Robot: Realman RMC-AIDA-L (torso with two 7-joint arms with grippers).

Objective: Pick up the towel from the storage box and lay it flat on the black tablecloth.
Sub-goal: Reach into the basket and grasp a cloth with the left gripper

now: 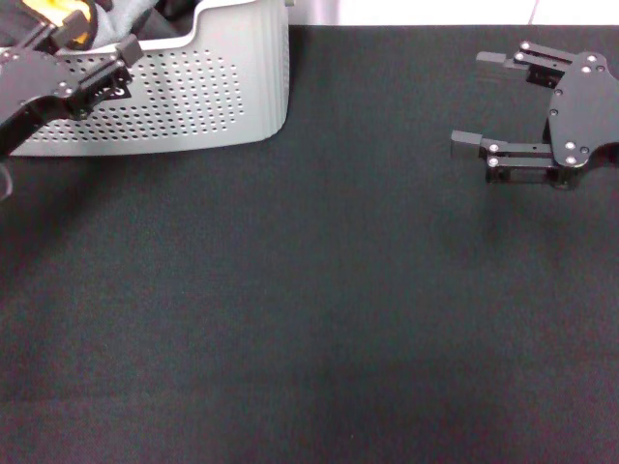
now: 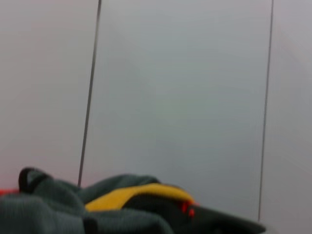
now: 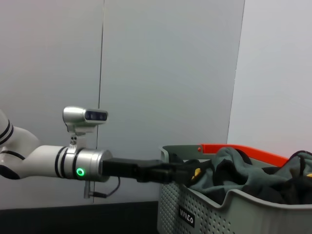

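The storage box (image 1: 193, 97) stands at the far left of the black tablecloth (image 1: 290, 309). A bright yellow bit of the towel (image 1: 60, 12) shows among grey folds in the box. My left gripper (image 1: 97, 41) is open over the box's near rim, right next to that yellow bit. The left wrist view shows the towel (image 2: 136, 195) close below, yellow between grey folds. The right wrist view shows the box (image 3: 204, 214) and my left arm reaching into it beside a yellow patch (image 3: 196, 171). My right gripper (image 1: 469, 101) is open and empty at the far right.
Dark grey clothes (image 3: 239, 170) fill the box around the towel, and an orange-red strip (image 3: 243, 148) runs along its far rim. A pale wall stands behind the table.
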